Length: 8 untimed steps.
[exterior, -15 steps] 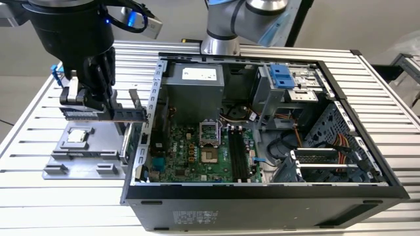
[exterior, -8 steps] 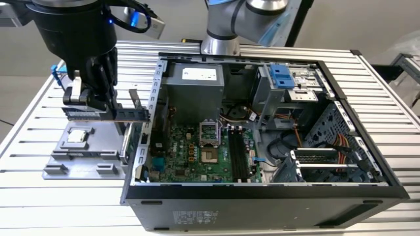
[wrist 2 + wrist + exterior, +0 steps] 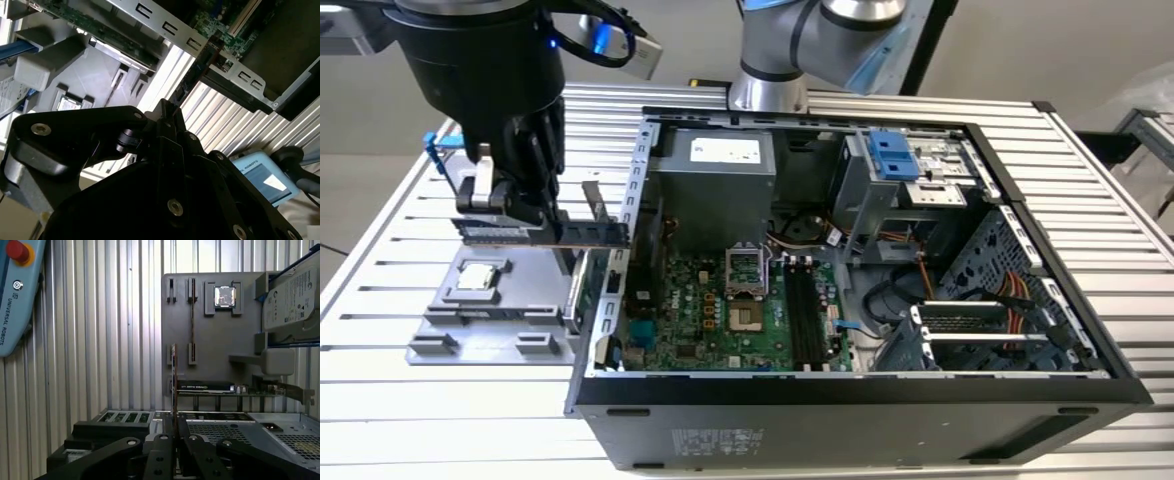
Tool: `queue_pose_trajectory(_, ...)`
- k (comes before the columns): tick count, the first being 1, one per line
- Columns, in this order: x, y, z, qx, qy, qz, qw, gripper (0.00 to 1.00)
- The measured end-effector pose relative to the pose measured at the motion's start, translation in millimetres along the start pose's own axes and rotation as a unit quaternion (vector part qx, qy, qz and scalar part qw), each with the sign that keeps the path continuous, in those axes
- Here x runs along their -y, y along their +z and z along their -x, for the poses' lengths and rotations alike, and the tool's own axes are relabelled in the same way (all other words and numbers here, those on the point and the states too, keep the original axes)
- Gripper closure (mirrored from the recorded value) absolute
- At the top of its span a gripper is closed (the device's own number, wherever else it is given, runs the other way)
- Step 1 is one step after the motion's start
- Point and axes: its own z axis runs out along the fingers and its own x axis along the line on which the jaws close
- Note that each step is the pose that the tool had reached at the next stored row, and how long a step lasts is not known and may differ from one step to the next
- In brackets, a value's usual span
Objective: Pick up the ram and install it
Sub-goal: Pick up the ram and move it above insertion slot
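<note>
End effector (image 3: 518, 220): black fingers pinching the ram.
Ram (image 3: 596, 234): long thin green circuit-board stick, held level between the fingers, above the grey slotted holder (image 3: 454, 325).
Progress: pick-up done; install outstanding, as the black motherboard slots (image 3: 803, 318) lie well aside, unfilled.

At the centre of the frame the ram (image 3: 173, 385) shows edge-on as a thin upright line, its near end pinched by the black gripper (image 3: 174, 436) at the frame's edge. Behind it a grey holder plate (image 3: 210, 335) lies on the ribbed table (image 3: 100, 340), with a square processor chip (image 3: 225, 296) seated in it. A hard drive (image 3: 292, 292) stands at the plate's far side, a light blue pendant (image 3: 12, 305) in the opposite corner
</note>
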Motion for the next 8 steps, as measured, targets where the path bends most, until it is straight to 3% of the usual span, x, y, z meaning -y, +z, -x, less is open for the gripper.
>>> queue_pose_trajectory(8,2.5,-0.1,0.1,0.0000,0.000,0.0000,1.0000,1.00)
